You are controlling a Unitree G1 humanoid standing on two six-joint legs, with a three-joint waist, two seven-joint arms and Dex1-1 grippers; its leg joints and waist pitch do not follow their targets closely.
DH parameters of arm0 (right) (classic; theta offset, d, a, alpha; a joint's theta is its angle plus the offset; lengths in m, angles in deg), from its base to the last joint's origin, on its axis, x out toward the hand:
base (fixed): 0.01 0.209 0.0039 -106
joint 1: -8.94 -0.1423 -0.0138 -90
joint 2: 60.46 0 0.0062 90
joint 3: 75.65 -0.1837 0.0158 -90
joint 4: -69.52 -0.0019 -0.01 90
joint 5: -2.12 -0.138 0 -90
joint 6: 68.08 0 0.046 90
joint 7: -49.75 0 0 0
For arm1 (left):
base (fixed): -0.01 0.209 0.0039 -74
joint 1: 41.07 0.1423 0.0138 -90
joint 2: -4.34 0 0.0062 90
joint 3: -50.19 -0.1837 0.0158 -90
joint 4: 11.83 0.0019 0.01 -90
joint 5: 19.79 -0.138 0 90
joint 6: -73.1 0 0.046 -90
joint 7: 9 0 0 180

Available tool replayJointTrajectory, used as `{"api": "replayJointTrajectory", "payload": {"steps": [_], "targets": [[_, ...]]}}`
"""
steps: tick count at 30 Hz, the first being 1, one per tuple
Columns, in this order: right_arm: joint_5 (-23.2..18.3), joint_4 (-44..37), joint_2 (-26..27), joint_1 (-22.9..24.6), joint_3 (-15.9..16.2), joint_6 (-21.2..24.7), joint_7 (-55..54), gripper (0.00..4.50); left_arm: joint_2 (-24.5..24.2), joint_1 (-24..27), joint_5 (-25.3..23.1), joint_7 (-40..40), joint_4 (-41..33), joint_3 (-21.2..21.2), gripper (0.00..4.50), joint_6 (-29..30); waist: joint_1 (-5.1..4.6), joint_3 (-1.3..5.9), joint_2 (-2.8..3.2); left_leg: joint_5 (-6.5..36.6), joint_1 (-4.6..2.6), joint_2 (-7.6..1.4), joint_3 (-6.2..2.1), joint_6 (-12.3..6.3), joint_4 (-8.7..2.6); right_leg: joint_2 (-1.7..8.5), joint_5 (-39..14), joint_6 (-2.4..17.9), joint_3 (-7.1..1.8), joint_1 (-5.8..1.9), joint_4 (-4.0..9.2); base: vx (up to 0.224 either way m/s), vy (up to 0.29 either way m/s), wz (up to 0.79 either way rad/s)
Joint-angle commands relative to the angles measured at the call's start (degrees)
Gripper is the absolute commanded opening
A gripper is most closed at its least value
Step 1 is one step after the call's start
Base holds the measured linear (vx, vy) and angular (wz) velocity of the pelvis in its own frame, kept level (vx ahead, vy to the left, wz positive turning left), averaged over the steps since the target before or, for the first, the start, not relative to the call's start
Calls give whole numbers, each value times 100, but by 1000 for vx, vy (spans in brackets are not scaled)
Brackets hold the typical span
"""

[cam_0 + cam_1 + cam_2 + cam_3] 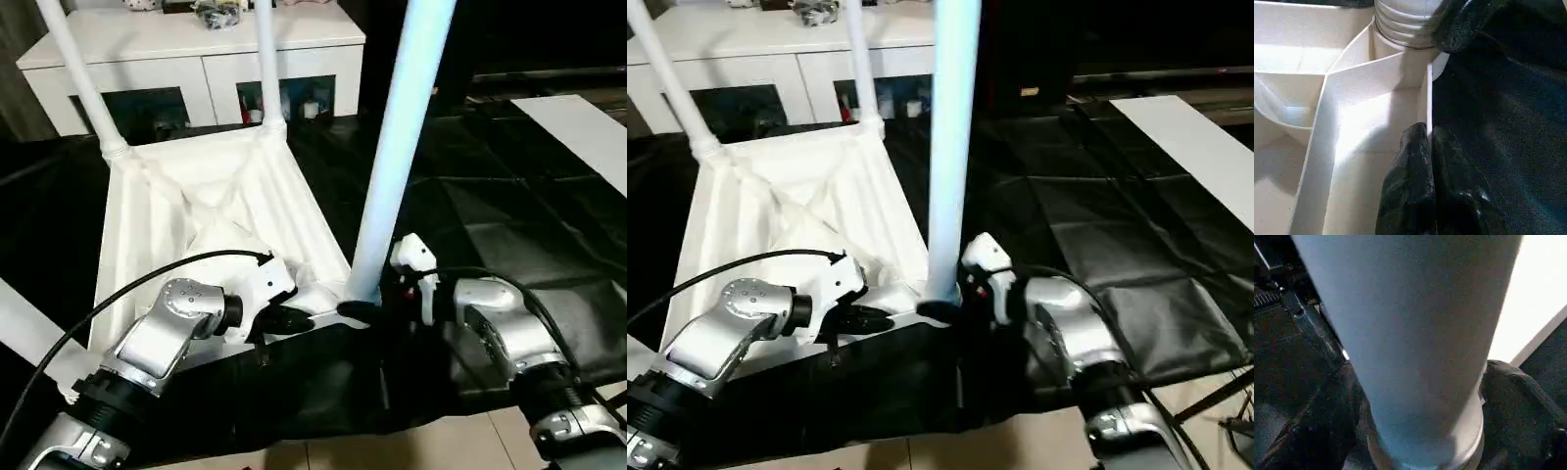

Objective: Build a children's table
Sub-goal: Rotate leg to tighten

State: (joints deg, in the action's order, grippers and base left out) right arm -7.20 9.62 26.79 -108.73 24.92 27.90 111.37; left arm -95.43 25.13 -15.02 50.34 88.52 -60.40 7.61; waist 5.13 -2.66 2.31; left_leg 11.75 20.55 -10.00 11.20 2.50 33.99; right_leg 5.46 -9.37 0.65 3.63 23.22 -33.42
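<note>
1. Head views: the white plastic rectangular tabletop [211, 211] with an X-ribbed underside lies upside down on a black sheet [509, 225] on a raised work table, at about 10 o'clock from picture centre. Two long white tubular legs [78, 78] stand in its far corner sockets; a third leg [397, 147] rises from the near corner socket at about 6 o'clock. A white cabinet [186, 44] stands at 12 o'clock, a flat white board [588, 127] at 2 o'clock.
2. Left wrist view: the left end effector [1429, 147] is pinched narrow on the tabletop's thin edge wall, one finger on each side, just beside the socket.
3. Right wrist view: the right end effector [1420, 396] stands wide around the third leg's base, a black finger on either side, holding it.
</note>
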Motion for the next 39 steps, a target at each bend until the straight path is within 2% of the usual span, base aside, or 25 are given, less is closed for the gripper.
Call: {"api": "replayJointTrajectory", "payload": {"steps": [1, 8, 15, 18, 19, 21, 22, 23, 24, 25, 26, 28, 29, 30, 31, 32, 33, 35, 36, 37, 38, 39], "targets": [[-6, 91, 11, -95, -22, -89, 9, 351, 46, 75, -26, 116, 17, -197, 0, 73, -39, 373, -64, 678, -51, -296, -103, -412, -392, 287, -835, 1456, -227, -268, 240, 0, 0, 0], [119, 285, -9, -127, 41, -303, 87, 283, 28, 88, -38, 106, 14, -189, 0, 87, -46, 369, -72, 819, -49, -298, -110, -363, -395, 296, -1079, 1403, -228, -272, 263, 0, 0, 0], [224, 377, -35, -136, 93, -423, 51, 272, 8, 91, -60, 109, 38, -201, 0, 80, -51, 375, -66, 789, -46, -296, -108, -397, -385, 293, -1002, 1443, -224, -277, 253, 0, 0, 0], [298, 552, 99, -164, 19, -451, -336, 272, 100, 66, -139, -133, 160, -144, 0, 90, -65, 362, -67, 875, -45, -291, -109, -363, -391, 290, -1108, 1437, -224, -271, 271, 0, 0, 0], [355, 719, 264, -202, -89, -455, -810, 272, 279, 1, -216, -538, 355, -13, 0, 95, -78, 358, -72, 916, -43, -293, -109, -337, -395, 291, -1168, 1426, -228, -267, 275, 0, 0, 0], [382, 882, 471, -246, -228, -470, -1361, 272, 487, -88, -278, -965, 567, 130, 0, 112, -128, 301, -78, 1414, -58, -277, -125, -103, -435, 298, -1957, 1223, -233, -241, 364, 0, 0, 0], [378, 919, 531, -261, -271, -447, -1521, 272, 543, -116, -310, -1101, 626, 164, 0, 98, -132, 304, -87, 1525, -78, -271, -133, -51, -437, 307, -2158, 1149, -229, -241, 387, 0, 0, 0], [371, 1021, 779, -313, -427, -326, -2163, 272, 770, -242, -392, -1599, 847, 301, 0, 86, -157, 306, -74, 1670, -93, -272, -149, 0, -446, 309, -2365, 1056, -227, -223, 403, 0, 0, 0], [371, 1021, 779, -313, -427, -326, -2163, 272, 770, -242, -392, -1599, 847, 301, 0, 86, -195, 295, -73, 1802, -106, -257, -153, 62, -448, 299, -2544, 975, -224, -193, 436, 0, 0, 0], [333, 1114, 1112, -370, -605, -140, -2906, 272, 1086, -424, -441, -2210, 1122, 500, 0, 138, -216, 300, -92, 1829, -109, -263, -159, 71, -458, 297, -2590, 940, -221, -203, 447, 0, 0, 0], [332, 1116, 1120, -371, -609, -135, -2921, 272, 1094, -429, -441, -2223, 1129, 505, 0, 140, -229, 295, -74, 1856, -104, -244, -169, 107, -455, 289, -2693, 882, -214, -189, 452, 0, 0, 0], [309, 1140, 1228, -388, -658, -75, -3120, 272, 1197, -493, -437, -2400, 1215, 575, 0, 178, -235, 306, -86, 1881, -93, -249, -176, 79, -464, 305, -2770, 798, -208, -198, 476, 0, 0, 0], [329, 1214, 1372, -423, -700, -29, -3453, 272, 1337, -598, -466, -2728, 1363, 683, 0, 190, -244, 306, -65, 1872, -75, -253, -176, 48, -466, 310, -2712, 790, -220, -182, 471, 0, 0, 0], [357, 1331, 1535, -474, -758, -14, -3846, 272, 1475, -716, -504, -3060, 1548, 781, 0, 161, -244, 315, -72, 1818, -95, -254, -164, 59, -463, 291, -2575, 807, -225, -161, 474, 0, 0, 0], [383, 1601, 1873, -584, -932, -63, -4682, 272, 1710, -929, -564, -3624, 1954, 944, 0, -31, -245, 321, -72, 1758, -97, -241, -157, 66, -458, 285, -2488, 836, -226, -155, 472, 0, 0, 0], [383, 1601, 1873, -584, -932, -63, -4682, 272, 1710, -929, -564, -3624, 1954, 944, 0, -31, -263, 321, -74, 1715, -99, -227, -151, 116, -460, 273, -2423, 873, -229, -145, 466, 0, 0, 0], [377, 1729, 2032, -635, -1014, -113, -5019, 272, 1788, -1014, -602, -3843, 2140, 992, 0, -158, -234, 342, -74, 1658, -83, -235, -163, 87, -455, 297, -2304, 888, -220, -186, 445, 0, 0, 0], [377, 1729, 2032, -635, -1014, -113, -5019, 272, 1788, -1014, -602, -3843, 2140, 992, 0, -158, -230, 344, -75, 1615, -73, -234, -150, 27, -455, 288, -2163, 891, -226, -183, 438, 0, 0, 0], [502, 1888, 2234, -726, -983, -259, -5263, 272, 1844, -1138, -655, -3996, 2395, 1009, 0, -365, -223, 347, -71, 1557, -62, -237, -145, -4, -455, 290, -2032, 917, -234, -178, 428, 0, 0, 0], [518, 1852, 2261, -730, -908, -378, -5038, 272, 1815, -1151, -660, -3923, 2404, 989, 0, -411, -227, 352, -84, 1509, -41, -232, -144, -29, -454, 290, -1935, 953, -230, -198, 409, 0, 0, 0], [520, 1836, 2266, -730, -885, -411, -4964, 307, 1805, -1154, -658, -3898, 2404, 982, 0, -419, -218, 360, -82, 1453, -29, -233, -147, -51, -453, 297, -1868, 961, -228, -221, 396, 0, 0, 0], [523, 1815, 2272, -730, -855, -454, -4872, 307, 1792, -1158, -654, -3867, 2405, 972, 0, -430, -208, 360, -76, 1408, -29, -240, -143, -75, -450, 303, -1802, 972, -232, -221, 393, 0, 0, 0]]}}
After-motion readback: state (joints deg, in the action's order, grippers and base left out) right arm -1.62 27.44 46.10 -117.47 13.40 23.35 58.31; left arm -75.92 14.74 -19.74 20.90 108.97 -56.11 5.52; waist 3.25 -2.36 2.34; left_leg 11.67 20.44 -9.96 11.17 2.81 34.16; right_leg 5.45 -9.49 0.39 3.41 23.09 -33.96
